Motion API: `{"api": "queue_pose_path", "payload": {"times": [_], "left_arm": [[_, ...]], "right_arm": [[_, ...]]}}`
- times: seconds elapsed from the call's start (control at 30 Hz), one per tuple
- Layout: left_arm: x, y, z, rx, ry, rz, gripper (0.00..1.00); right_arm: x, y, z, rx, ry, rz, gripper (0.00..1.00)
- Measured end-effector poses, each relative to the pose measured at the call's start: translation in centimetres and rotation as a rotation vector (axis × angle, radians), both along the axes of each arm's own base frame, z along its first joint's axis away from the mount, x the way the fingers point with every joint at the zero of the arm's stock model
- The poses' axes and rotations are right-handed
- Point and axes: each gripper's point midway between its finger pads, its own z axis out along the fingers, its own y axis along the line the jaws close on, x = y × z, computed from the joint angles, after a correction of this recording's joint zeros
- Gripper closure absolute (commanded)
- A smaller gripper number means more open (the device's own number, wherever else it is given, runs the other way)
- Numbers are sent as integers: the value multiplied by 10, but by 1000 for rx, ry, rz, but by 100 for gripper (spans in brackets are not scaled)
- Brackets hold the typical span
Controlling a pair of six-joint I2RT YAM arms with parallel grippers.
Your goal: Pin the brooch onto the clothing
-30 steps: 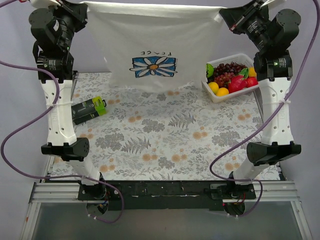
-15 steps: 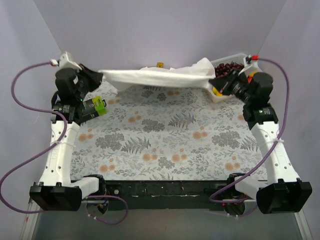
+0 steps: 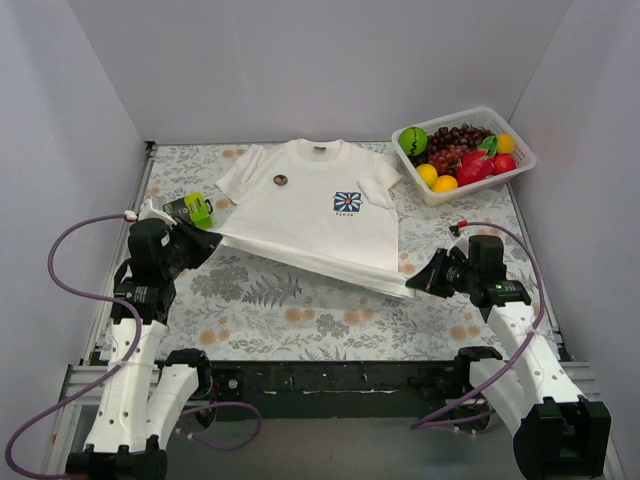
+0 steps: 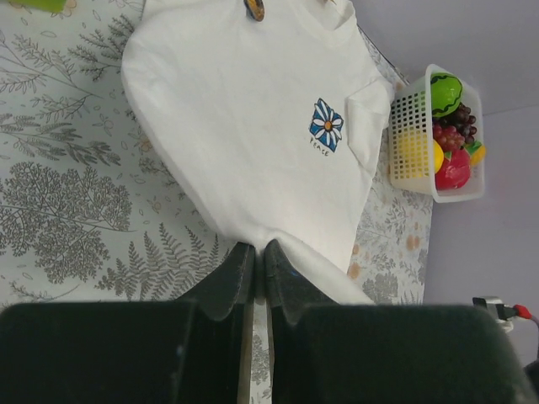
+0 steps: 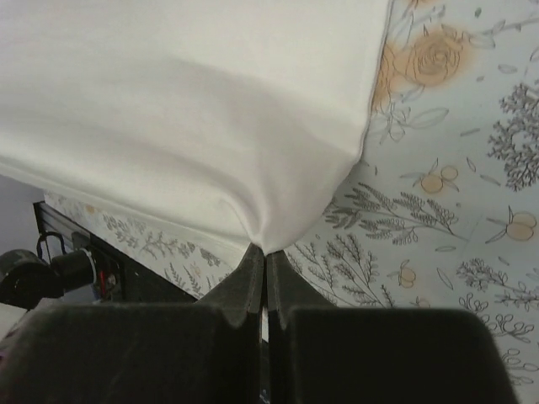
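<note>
The left gripper (image 3: 207, 243) is clamped shut on the near-left hem corner of the shirt (image 3: 310, 220). The right gripper (image 3: 414, 285) is pinched likewise on the near-right corner, and the hem is drawn taut between them. The shirt is spread collar-far on the table (image 3: 300, 310), its long axis running roughly 12 to 6 in the top view. The brooch (image 3: 281, 180) is seen on the chest near the collar, at about 2 o'clock from the left gripper and 10 o'clock from the right. The left arm is judged the nearer. A box (image 3: 188, 210) lies close at 11 o'clock of the left gripper. A basket (image 3: 480, 185) is set well apart at 1 o'clock of the right.
</note>
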Motion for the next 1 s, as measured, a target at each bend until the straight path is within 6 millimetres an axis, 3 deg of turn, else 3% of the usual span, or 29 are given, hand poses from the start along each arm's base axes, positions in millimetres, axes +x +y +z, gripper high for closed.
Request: {"api": "queue_pose_path", "payload": {"times": [0.17, 0.4, 1.0], "left_arm": [[-21, -1, -14, -29, 61, 10, 100], [-59, -1, -51, -58, 212, 36, 100], [-125, 9, -75, -32, 425, 89, 100]], "right_arm": [[-32, -2, -27, -18, 138, 16, 99], [-56, -6, -35, -49, 214, 36, 99], [-105, -12, -35, -96, 345, 87, 99]]}}
